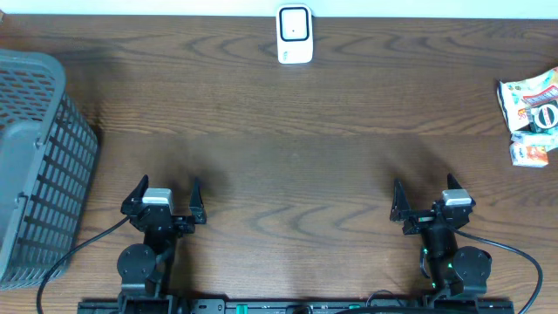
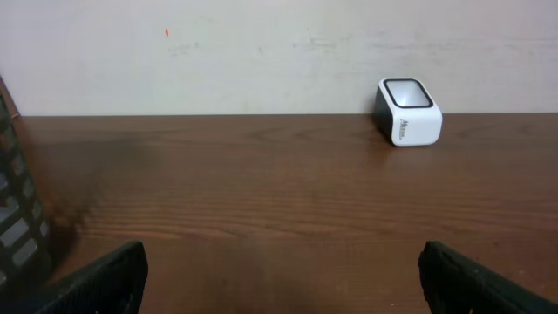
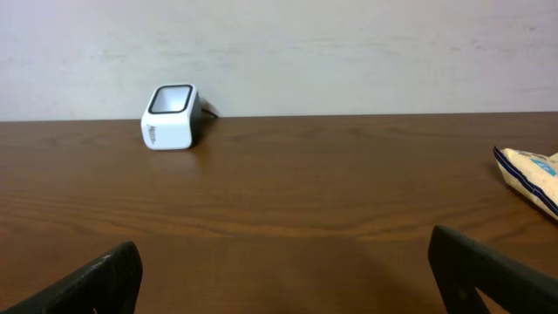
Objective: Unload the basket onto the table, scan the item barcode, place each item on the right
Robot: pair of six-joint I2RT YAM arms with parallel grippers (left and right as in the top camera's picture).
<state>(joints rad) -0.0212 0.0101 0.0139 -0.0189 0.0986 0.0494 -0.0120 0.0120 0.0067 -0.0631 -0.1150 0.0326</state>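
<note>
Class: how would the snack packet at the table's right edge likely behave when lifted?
The snack packet looks crinkled, so it is probably light and floppy. Its glossy film may slip in a grip. Lying flat, it is unlikely to roll.

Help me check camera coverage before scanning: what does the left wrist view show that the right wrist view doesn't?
Only the left wrist view shows the gray slatted basket, at its left edge. Only the right wrist view shows a snack packet, at its right edge. Both show the white barcode scanner standing at the back of the wooden table near the pale wall. Each shows its own gripper open and empty: left gripper, right gripper.
</note>
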